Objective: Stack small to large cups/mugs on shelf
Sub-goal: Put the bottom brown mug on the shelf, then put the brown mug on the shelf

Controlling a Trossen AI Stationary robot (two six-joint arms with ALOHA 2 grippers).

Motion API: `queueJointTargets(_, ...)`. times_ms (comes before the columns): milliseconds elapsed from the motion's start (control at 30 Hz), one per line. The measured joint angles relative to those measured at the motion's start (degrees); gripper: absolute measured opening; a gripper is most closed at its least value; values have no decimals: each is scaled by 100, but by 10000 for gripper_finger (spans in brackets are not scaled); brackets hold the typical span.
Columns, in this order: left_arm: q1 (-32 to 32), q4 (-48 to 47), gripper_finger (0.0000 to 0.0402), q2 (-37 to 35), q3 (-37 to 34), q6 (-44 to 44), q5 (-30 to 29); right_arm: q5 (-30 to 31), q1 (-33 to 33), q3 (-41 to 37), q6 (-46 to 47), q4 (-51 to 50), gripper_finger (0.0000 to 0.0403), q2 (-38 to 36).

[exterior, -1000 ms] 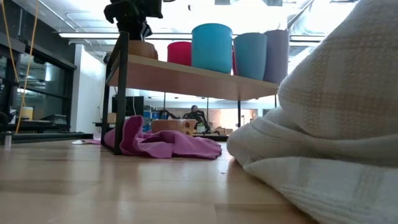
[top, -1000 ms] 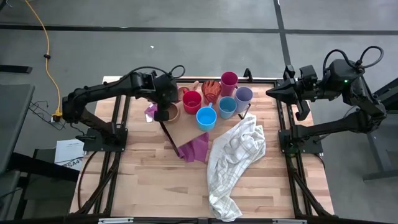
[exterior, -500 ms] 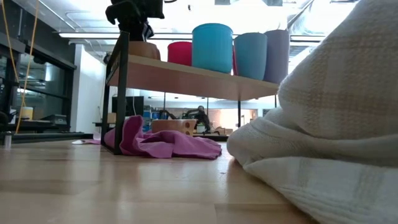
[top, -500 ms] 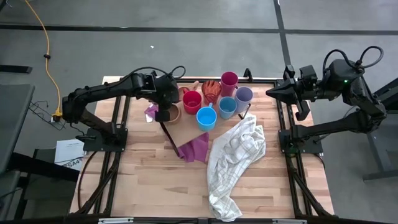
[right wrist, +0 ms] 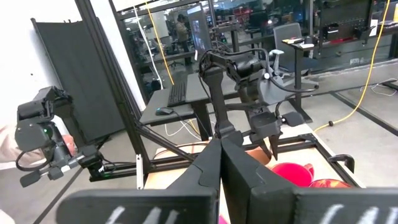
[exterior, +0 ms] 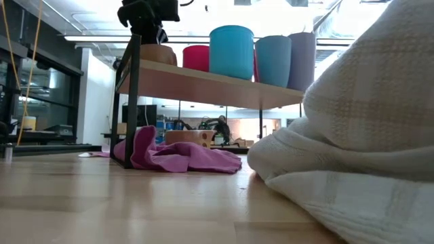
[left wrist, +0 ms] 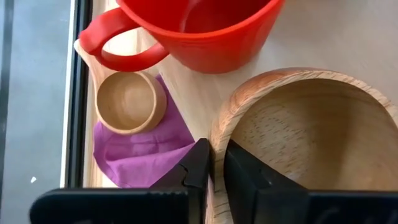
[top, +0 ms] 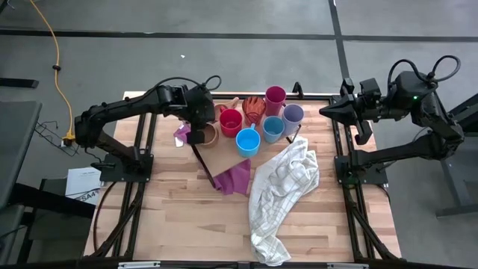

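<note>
Straddling the tan mug's [left wrist: 292, 143] rim on the shelf [top: 224, 158], the left claw [left wrist: 214, 163] pinches it loosely. The right claw [right wrist: 219, 163] hangs pressed together beside the counter [top: 179, 217].

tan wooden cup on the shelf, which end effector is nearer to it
Left. The left end effector straddles the rim of the tan wooden cup; the right end effector waits beyond the shelf's far right end.

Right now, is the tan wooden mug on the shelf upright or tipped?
Upright: the tan wooden mug shows its open mouth upward, standing on the shelf.

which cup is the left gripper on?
The tan wooden cup at the shelf's left end: left gripper straddles its rim. The red mug sits beside, untouched.
</note>
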Motion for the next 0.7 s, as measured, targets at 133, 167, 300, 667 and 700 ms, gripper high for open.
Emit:
queueJointTargets(133,0,0,28,0,0,-4,-5,0,-2,0,-2,0,0,0)
queueJointTargets(167,1,0,25,0,0,-5,-14,0,-1,0,-2,0,0,0)
queueJointTargets(300,0,-11,16,0,0,-5,-30,0,1,0,-2,0,0,0)
queueJointTargets(667,0,-110,65,77,0,-9,-52,-2,-1,0,-2,-1,0,0)
queueJointTargets(700,0,-102,66,73,0,-9,-56,-2,-1,0,-2,0,0,0)
